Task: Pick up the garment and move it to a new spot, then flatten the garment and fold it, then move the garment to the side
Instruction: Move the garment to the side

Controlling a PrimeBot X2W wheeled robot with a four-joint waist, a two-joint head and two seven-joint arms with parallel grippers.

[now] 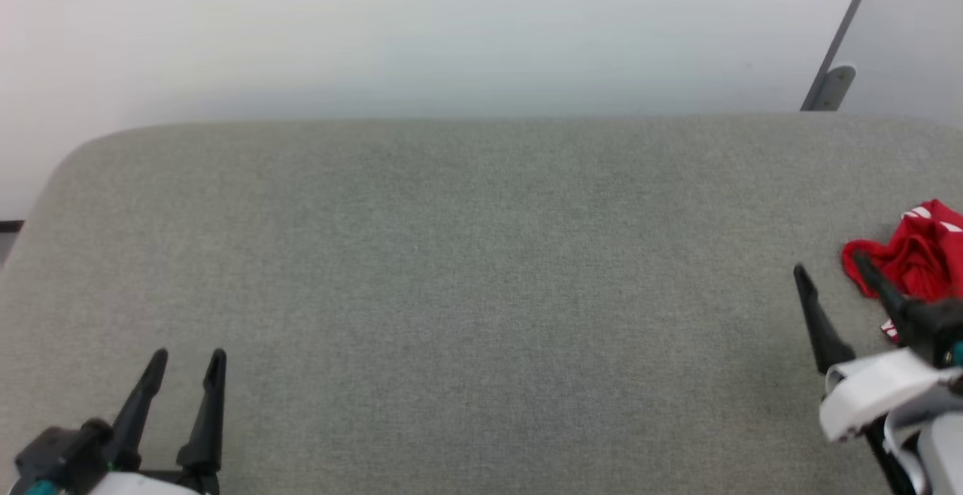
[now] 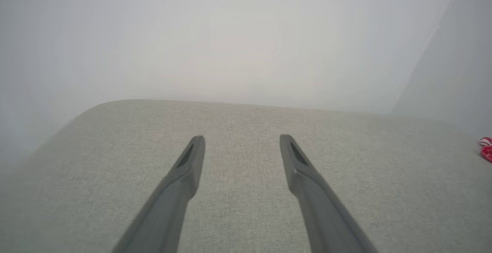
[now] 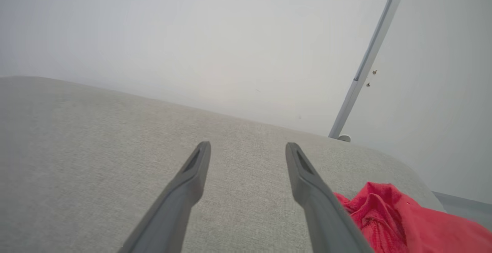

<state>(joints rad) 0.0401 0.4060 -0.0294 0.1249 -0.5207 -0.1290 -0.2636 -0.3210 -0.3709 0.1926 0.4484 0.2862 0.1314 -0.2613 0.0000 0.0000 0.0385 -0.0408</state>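
The red garment [image 1: 924, 250] lay crumpled at the padded surface's [image 1: 481, 269] right edge — the right gripper [image 1: 830, 268] hung beside it, jaws spread and empty, seemingly for a grasp. The left gripper [image 1: 188, 357], likewise released, hovered well apart.

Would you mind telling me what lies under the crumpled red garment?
The garment rests on the grey fabric surface; anything beneath its bunched folds is covered.
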